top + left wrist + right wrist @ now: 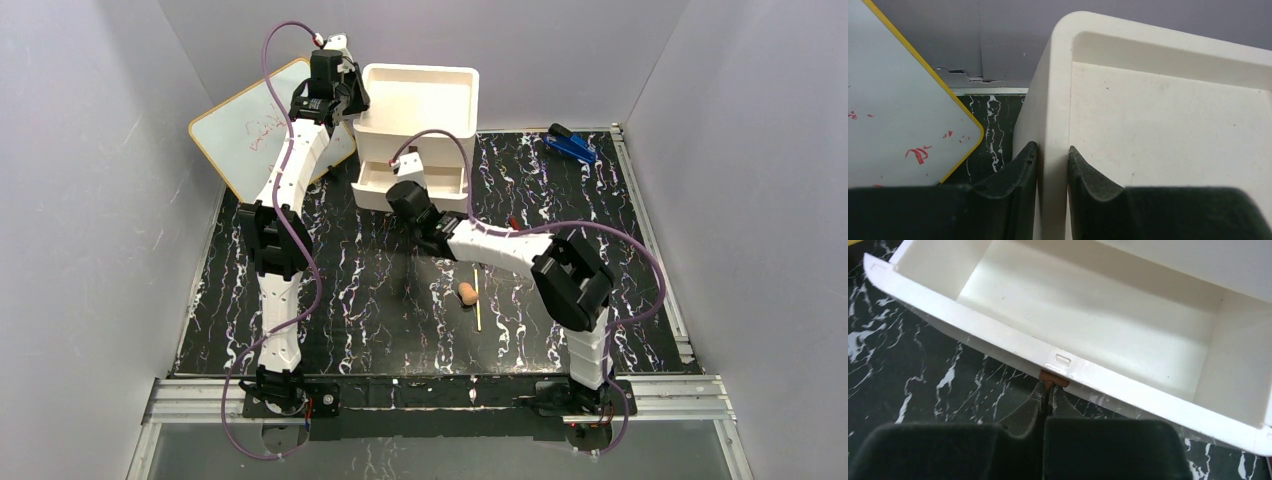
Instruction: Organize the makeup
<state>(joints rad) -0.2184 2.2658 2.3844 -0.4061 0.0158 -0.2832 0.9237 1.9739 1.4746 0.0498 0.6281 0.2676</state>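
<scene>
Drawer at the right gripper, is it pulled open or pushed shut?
Open. The drawer juts out of the white box, its inside showing bare; the right gripper is shut on its brown handle.

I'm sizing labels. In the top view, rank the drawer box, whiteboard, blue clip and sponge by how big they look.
1-2. drawer box and whiteboard: close in size, and the board is partly hidden, so not ranked
3. blue clip
4. sponge
</scene>
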